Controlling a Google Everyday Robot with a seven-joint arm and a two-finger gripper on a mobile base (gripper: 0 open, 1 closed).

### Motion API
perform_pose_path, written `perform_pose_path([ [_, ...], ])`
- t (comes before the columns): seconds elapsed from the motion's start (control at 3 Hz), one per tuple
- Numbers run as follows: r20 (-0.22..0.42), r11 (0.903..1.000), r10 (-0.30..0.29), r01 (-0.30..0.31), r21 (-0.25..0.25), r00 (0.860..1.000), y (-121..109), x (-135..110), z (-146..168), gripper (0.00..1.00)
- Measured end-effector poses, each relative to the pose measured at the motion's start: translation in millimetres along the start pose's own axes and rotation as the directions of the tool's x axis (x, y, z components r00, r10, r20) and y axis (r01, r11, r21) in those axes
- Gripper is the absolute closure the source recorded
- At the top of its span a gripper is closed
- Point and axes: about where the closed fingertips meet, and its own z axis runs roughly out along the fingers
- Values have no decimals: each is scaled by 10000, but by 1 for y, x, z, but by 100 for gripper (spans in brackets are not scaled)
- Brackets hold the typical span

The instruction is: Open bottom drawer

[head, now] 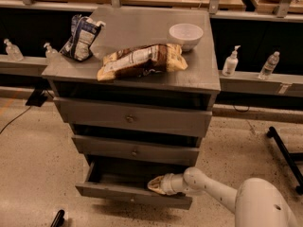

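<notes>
Open bottom drawer, hand seemingly inside.

One raised camera looks down on the dresser front from nearby, end effector in the bottom drawer.

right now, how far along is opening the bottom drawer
Mostly done: the bottom drawer juts out from the chest, its inside showing. In hand: the gripper sits at the top edge of the drawer front. Left: maybe a further pull, then backing off.
</notes>
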Motion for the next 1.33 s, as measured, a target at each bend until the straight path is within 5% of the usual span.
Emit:
perform_pose_path([
  [1.0,303,9965,-837,838,-24,9960,26,-3,-9,100],
  [1.33,644,9912,-1290,1268,371,9895,26,-4,-26,100],
])
